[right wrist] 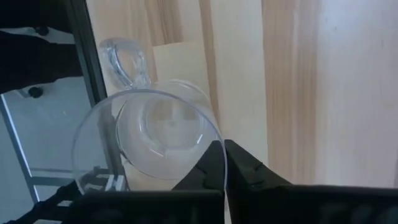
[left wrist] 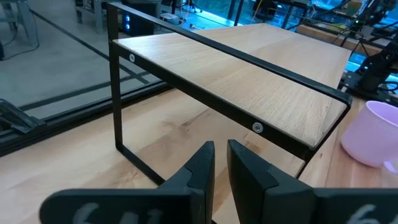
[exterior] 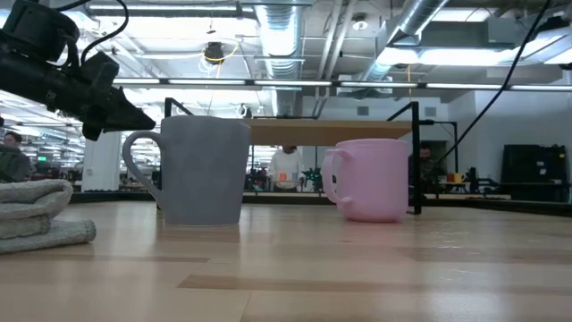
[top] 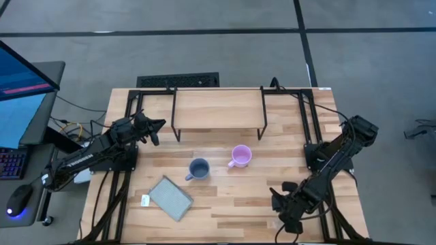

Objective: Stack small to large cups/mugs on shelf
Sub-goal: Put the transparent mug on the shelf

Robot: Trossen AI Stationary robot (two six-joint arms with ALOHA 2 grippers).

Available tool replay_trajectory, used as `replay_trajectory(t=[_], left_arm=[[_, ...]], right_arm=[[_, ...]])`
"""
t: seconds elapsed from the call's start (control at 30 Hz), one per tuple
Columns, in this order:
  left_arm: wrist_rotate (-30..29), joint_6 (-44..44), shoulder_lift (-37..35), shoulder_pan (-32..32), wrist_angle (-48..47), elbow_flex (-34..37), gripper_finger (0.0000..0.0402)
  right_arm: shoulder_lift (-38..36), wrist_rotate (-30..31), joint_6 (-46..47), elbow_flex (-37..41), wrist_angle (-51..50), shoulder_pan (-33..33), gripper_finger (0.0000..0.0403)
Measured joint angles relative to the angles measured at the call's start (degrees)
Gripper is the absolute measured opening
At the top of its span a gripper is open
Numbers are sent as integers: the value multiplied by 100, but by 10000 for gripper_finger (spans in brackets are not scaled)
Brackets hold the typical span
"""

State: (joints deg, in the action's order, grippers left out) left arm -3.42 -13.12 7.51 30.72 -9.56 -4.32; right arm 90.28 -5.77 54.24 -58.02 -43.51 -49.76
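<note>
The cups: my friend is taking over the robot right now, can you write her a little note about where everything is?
Right pincer: shut on the rim of the clear glass cup, low at the table's near right corner.
Left pincer: shut and holding nothing, hovering by the left end of the shelf.
Grey-blue mug and pink mug: standing on the table in front of the shelf, apart from each other.
Done: glass cup gripped.
Left: nothing is on the shelf yet; all three cups need stacking there, small to large.
</note>
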Motion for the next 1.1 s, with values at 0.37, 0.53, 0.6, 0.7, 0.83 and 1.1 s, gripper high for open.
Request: replay_trajectory(t=[0.37,0.53,0.6,0.7,0.83,1.1], left_arm=[[0,-5,-1,0,2,0,33],[0,-5,0,0,2,0,33],[0,-7,-1,0,2,0,33],[0,-7,-1,0,2,1,33],[0,-9,1,0,2,0,33],[0,-12,1,0,2,2,33]], right_arm=[[-126,-38,-64,-9,-335,160,5],[-469,-23,-166,-7,-955,382,8],[-655,-4,-307,-6,-1177,551,7],[-1000,202,-577,-4,-1254,939,4],[-1469,549,-1046,-7,-1268,1618,8],[-2231,902,-2326,-8,-1305,3243,4]])
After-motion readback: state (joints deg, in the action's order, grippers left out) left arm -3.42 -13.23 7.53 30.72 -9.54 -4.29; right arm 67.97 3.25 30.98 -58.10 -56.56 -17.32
